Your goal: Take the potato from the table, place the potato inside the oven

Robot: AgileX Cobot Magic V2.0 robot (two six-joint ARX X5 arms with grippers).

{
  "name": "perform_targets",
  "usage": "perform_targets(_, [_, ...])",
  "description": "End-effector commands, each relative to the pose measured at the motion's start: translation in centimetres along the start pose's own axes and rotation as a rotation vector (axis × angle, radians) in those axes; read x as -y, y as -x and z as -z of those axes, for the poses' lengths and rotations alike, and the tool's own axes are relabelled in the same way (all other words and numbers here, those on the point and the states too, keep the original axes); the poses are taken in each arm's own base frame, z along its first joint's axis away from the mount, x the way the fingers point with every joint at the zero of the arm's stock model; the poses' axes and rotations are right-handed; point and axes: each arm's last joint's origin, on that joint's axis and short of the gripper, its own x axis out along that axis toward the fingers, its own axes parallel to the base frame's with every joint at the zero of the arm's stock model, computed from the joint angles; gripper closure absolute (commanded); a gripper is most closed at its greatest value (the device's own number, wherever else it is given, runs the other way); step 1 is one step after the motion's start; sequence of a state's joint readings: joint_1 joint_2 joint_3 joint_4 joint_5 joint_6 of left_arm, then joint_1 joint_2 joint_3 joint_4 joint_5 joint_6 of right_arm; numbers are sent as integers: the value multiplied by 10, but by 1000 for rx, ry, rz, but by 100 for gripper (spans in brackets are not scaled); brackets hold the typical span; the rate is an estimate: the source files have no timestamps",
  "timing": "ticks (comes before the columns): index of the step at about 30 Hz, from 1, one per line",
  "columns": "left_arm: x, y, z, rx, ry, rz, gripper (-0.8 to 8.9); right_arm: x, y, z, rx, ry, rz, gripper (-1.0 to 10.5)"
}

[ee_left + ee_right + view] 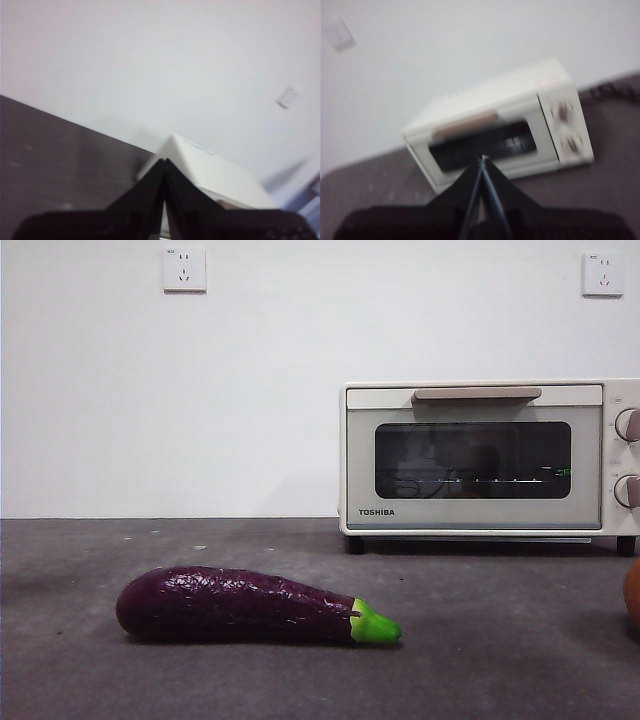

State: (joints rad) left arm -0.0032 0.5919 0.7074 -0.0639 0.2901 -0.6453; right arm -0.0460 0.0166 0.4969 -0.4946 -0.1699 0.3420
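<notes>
- Right now the oven (490,458) stands at the back right of the desk (250,680), door shut; through its dark window only the wire rack shows, nothing on it.
- Potato (633,592) sits on the desk at the far right edge of the front view, mostly cut off, in front of the oven and apart from it.
- Eggplant (240,605) lies on its side nearer the front, left of the oven, green stem pointing right.
- Left tool (165,162) is clenched, jaws meeting at the tips, holding nothing; it is raised above the desk, aimed at the oven's top corner.
- Right tool (483,159) is likewise clenched and empty, raised and aimed at the oven's front; the view is blurred.
</notes>
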Motion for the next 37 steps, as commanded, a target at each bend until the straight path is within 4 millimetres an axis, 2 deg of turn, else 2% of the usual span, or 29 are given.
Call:
perform_targets(1, [2,-21,-7,-69,109,39,818,-1,5,2,-73,-19,-5,946])
perform_targets(4, [5,-48,-12,-172,136,86,818,-4,11,2,-136,-33,-30,946])
perform_targets(9, [15,-96,-8,-375,168,214,818,-13,25,-12,-144,-66,-101,950])
perform_targets(17, [53,-168,19,-600,127,383,818,-25,36,-39,-162,-38,-95,954])
perform_targets(23, [86,-211,35,-723,92,468,818,-29,33,-52,-292,46,-64,954])
perform_targets(29, [112,-245,47,-781,30,516,818,-32,24,-65,-391,97,-48,946])
perform_targets(33, [123,-265,54,-787,4,530,819,-32,15,-70,-442,85,-28,946])
perform_targets(37, [124,-286,63,-783,-7,511,819,-30,6,-70,-524,62,-6,946])
